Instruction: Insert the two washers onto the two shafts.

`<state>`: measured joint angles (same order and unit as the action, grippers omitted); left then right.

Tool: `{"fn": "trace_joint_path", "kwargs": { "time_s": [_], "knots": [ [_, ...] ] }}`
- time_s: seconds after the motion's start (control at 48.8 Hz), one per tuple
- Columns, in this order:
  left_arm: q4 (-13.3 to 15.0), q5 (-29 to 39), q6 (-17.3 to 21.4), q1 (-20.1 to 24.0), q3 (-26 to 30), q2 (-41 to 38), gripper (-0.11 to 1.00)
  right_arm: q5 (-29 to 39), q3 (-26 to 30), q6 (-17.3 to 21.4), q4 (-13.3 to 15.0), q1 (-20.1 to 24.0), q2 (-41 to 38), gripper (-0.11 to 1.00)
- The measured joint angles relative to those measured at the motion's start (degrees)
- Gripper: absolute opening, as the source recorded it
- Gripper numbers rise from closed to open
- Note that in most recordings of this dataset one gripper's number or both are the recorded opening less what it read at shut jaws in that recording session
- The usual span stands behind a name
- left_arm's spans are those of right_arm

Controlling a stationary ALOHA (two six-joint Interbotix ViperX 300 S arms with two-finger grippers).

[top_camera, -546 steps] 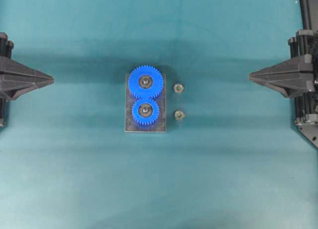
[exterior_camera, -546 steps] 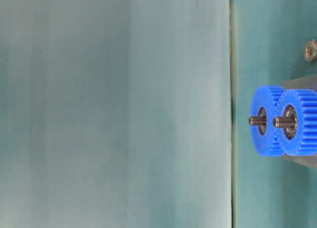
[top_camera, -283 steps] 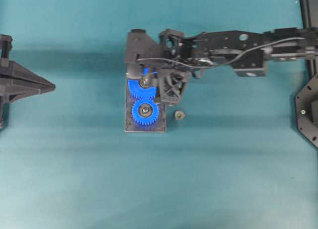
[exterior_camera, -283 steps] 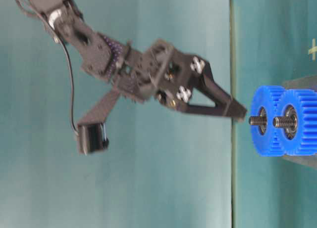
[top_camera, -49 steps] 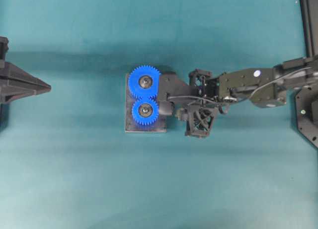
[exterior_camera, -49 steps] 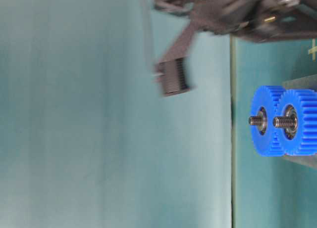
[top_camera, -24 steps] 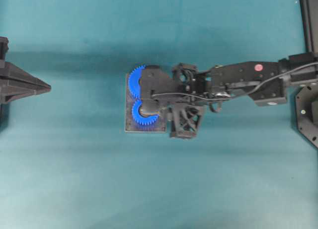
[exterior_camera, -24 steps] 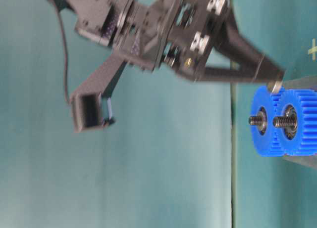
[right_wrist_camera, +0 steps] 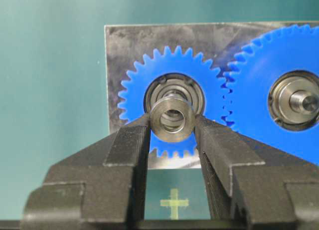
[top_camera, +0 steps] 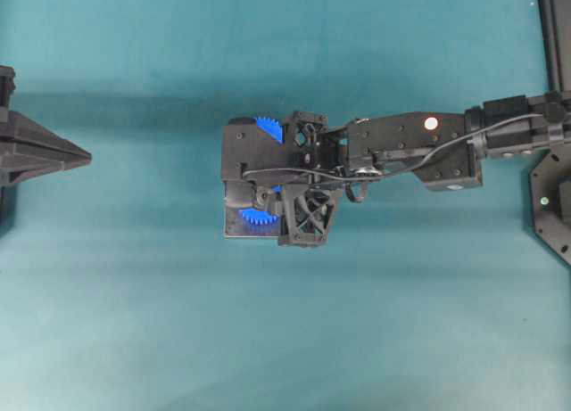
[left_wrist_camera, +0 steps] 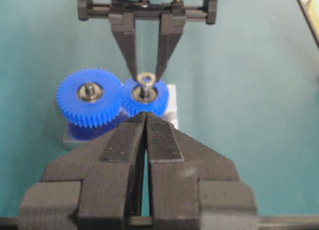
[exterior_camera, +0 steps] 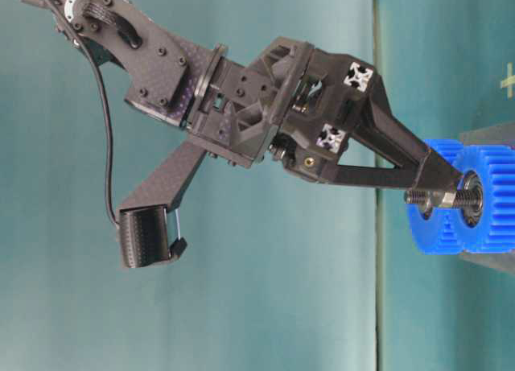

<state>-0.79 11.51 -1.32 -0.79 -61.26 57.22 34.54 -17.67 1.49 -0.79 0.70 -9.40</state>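
Note:
My right gripper (right_wrist_camera: 173,124) is shut on the metal washer (right_wrist_camera: 173,121), one finger on each side of it. The washer sits at the tip of the threaded shaft (exterior_camera: 471,199) of the small blue gear (right_wrist_camera: 138,85), and its hole lines up with the bearing behind it. From table level the washer (exterior_camera: 441,199) touches the shaft's end between the fingertips. The left wrist view shows the washer (left_wrist_camera: 145,80) on top of that shaft (left_wrist_camera: 144,92). My left gripper (left_wrist_camera: 145,115) is shut and empty at the far left (top_camera: 76,154).
The large blue gear (right_wrist_camera: 254,85) meshes with the small one on the grey baseplate (right_wrist_camera: 119,40); its own shaft (right_wrist_camera: 304,101) stands close by. The right arm (top_camera: 410,148) reaches across from the right. A green cross (right_wrist_camera: 174,202) marks the mat.
The right arm has swung left from beside the baseplate to over the small gear, carrying the washer, and come down to the shaft's tip. The left arm has not moved.

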Motion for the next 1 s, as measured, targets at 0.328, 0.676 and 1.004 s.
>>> {"fn": "trace_joint_path", "kwargs": {
  "time_s": [0.328,0.676,1.004],
  "knots": [
    [0.00,0.00,0.00,0.00,0.00,0.00,0.01,0.00,1.14,-0.18,0.00,-0.35,-0.79,0.33],
    [0.00,0.00,0.00,-0.09,0.00,0.00,0.01,0.97,1.58,-0.18,0.00,-0.26,-1.41,0.33],
    [0.00,0.00,0.00,0.00,0.00,0.09,0.01,0.88,1.58,-0.18,0.00,-0.18,-1.67,0.33]
  ]
}}
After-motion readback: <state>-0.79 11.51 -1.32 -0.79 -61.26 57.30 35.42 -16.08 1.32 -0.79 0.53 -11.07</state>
